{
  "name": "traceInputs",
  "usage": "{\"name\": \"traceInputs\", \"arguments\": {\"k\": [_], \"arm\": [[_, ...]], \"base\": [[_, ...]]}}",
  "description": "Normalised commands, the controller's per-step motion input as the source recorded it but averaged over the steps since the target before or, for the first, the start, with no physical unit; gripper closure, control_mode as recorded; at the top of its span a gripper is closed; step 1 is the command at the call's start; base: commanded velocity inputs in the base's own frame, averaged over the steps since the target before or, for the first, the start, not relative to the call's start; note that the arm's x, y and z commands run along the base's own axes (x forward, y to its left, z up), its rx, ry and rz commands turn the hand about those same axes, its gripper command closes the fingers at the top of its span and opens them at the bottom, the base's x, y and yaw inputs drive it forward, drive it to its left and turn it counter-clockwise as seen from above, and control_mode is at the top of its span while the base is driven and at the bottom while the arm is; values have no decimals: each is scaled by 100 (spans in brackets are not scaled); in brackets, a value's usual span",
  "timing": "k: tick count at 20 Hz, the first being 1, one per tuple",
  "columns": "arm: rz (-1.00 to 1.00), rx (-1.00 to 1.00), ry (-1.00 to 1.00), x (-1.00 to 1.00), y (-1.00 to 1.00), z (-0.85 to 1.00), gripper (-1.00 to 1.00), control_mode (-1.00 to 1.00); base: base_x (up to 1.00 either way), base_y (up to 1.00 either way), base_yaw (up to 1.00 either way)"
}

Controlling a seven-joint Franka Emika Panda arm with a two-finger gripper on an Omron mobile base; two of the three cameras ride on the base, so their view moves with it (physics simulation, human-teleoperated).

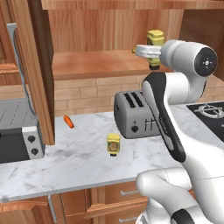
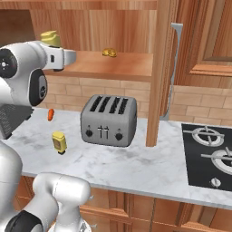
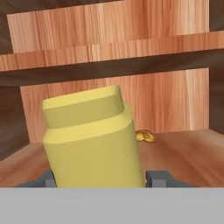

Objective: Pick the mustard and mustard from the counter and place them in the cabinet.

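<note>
Jaws pinch one mustard bottle [image 3: 92, 140] over the cabinet shelf [image 1: 96, 63], its base hidden; second mustard bottle [image 1: 113, 144] stands on the worktop [image 1: 78, 162].

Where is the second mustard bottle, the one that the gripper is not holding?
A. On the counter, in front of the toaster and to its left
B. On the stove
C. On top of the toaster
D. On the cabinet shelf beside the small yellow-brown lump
A: the free mustard bottle stands upright on the counter, in front and left of the toaster, while the gripper holds the other bottle at the cabinet.
</note>
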Motion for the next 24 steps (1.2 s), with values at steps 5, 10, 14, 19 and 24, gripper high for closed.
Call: {"name": "traceInputs", "arguments": {"k": [5, 10, 14, 19, 24], "arm": [[0, 4, 0, 0, -5, -1, 100, -100], [-1, 0, 0, 8, 2, 0, 100, -100], [-1, 0, 0, 17, 1, -7, 100, -100], [-2, 0, 0, 21, 0, -7, 100, -100], [-2, 1, 0, 28, 0, -7, 100, -100]], "base": [[0, 0, 0], [0, 0, 0], [0, 0, 0], [0, 0, 0], [0, 0, 0]]}}
